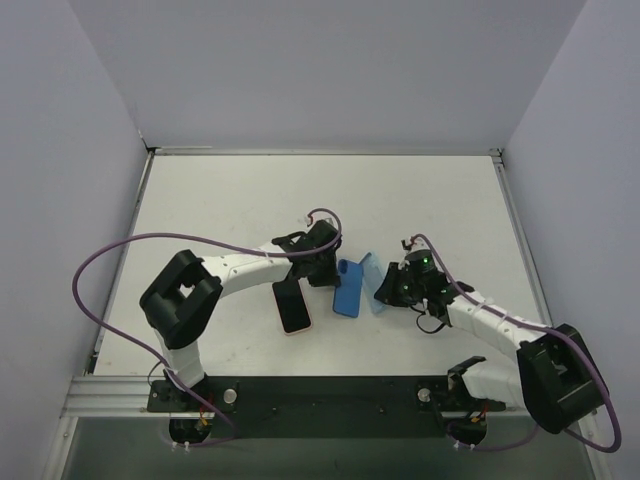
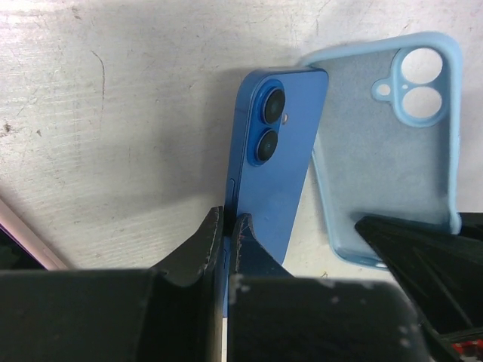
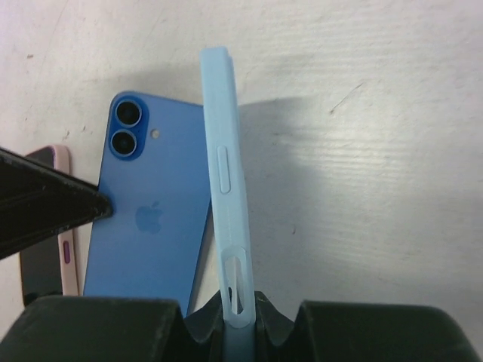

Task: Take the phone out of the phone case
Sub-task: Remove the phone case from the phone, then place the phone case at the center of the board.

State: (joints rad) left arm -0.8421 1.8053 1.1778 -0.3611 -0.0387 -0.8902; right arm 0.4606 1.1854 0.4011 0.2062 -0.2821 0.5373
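Nearest to the left wrist camera, the left gripper has its two black fingers pressed together on the long side edge of the dark blue smartphone with a glossy back and two camera lenses, close to its middle. The right gripper is clamped in the same way on the thin side wall of the light blue soft silicone phone case, near its bottom cut-outs. The phone is completely out of the case. They are just beside each other between the two grippers, and the case is empty. I cannot tell if either one touches the table.

I judge the phone to be stiff, rather heavy and slippery, so a pinch near one end may let it swing; a hold at the middle of the long edges seems safer. The case is light and it bends easily.

Farther to the left, a second phone in a pink case lies flat on the white table
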